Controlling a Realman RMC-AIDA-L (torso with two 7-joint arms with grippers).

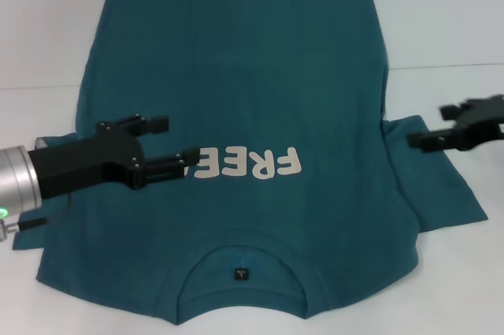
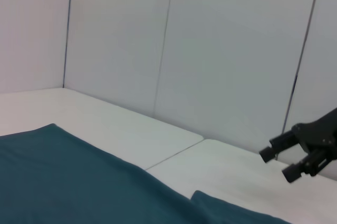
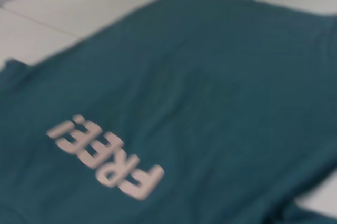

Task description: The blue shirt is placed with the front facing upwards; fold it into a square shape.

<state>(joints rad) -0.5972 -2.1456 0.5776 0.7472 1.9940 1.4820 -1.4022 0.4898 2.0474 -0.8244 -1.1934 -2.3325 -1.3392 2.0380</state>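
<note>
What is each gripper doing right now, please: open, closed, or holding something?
Left gripper: open, holding nothing, over the blue shirt beside the lettering.
Right gripper: open, holding nothing, above the shirt's right sleeve.

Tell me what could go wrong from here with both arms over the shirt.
1. The left gripper is open over the chest lettering, not at an edge; closing there would likely bunch the middle of the blue shirt.
2. The right gripper hovers open at the right sleeve, which lies spread on the table; a shallow pinch may slip off.
3. The hem has a fold near the top centre; left in, it may skew the square.
</note>
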